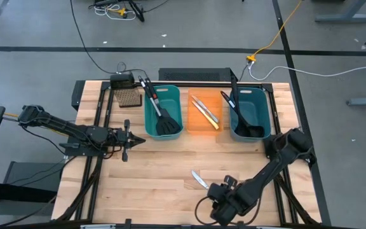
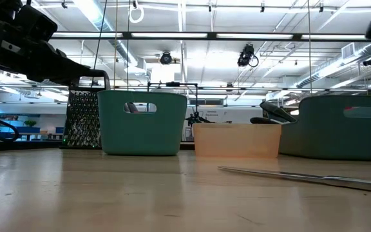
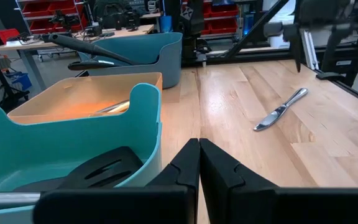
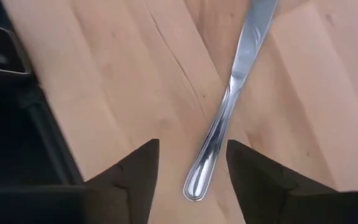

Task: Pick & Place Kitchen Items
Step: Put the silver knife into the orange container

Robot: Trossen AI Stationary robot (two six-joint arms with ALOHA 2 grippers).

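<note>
A silver table knife [image 1: 199,179] lies flat on the wooden table near its front edge, also seen in the left wrist view [image 3: 280,111] and the low view [image 2: 301,175]. My right gripper [image 4: 191,144] hovers over the knife's handle end [image 4: 197,183], pointing steeply down. It is open, with one finger on each side of the handle and touching nothing. In the high view the right gripper [image 1: 211,189] sits just right of the knife. My left gripper [image 1: 127,137] waits at the table's left, shut and empty [image 3: 199,163], beside the left teal bin.
Along the far side stand a teal bin [image 1: 150,109] holding black spatulas, an orange bin [image 1: 194,122] holding a yellow-handled and a silver knife, and a teal bin [image 1: 265,109] holding black ladles. A brown perforated block [image 1: 128,97] stands at the far left. Bare wood surrounds the knife.
</note>
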